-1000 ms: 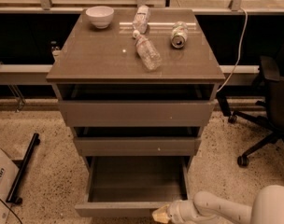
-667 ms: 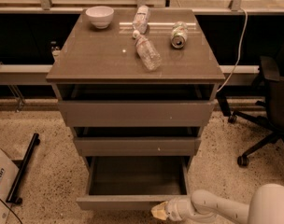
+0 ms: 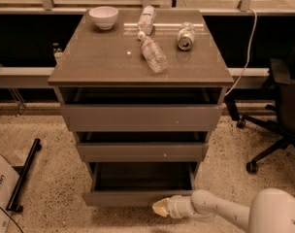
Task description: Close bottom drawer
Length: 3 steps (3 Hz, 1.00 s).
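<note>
The bottom drawer of the grey-brown cabinet stands pulled out, its bare box showing behind the flat handleless front. My gripper, pale-tipped on a white arm coming in from the lower right, sits against the lower right part of that front. The middle drawer and the wide top drawer above it are slightly ajar.
On the cabinet top lie a white bowl, two plastic bottles and a can. An office chair stands at the right. A cardboard box and a black bar lie on the floor at the left.
The bottom drawer has slid inward a little, with less of its box showing. My gripper has moved with the drawer front toward the cabinet.
</note>
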Motion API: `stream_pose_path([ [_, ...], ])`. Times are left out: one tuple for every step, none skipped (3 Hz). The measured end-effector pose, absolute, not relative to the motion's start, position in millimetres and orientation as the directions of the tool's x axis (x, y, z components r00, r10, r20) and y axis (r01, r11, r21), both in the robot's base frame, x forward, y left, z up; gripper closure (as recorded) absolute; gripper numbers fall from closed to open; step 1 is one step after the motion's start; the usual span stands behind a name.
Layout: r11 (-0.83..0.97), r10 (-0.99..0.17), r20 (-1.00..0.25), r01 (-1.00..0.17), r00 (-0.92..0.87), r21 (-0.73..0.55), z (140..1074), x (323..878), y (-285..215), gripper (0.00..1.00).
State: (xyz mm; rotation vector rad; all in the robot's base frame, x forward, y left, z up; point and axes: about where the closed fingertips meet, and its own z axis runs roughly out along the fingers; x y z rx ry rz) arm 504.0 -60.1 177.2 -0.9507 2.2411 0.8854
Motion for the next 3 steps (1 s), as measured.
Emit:
stream_pose_path([
  [0.548,-0.402,-0.708,-0.772,-0.580,0.321,173.8,532.5,-56.5,1.00],
  [0.572,-0.392,-0.721,-0.765,-0.571,0.296,170.4,554.9,-58.8,1.00],
  [0.572,-0.392,-0.721,-0.765,-0.571,0.296,170.4,554.9,-58.8,0.82],
])
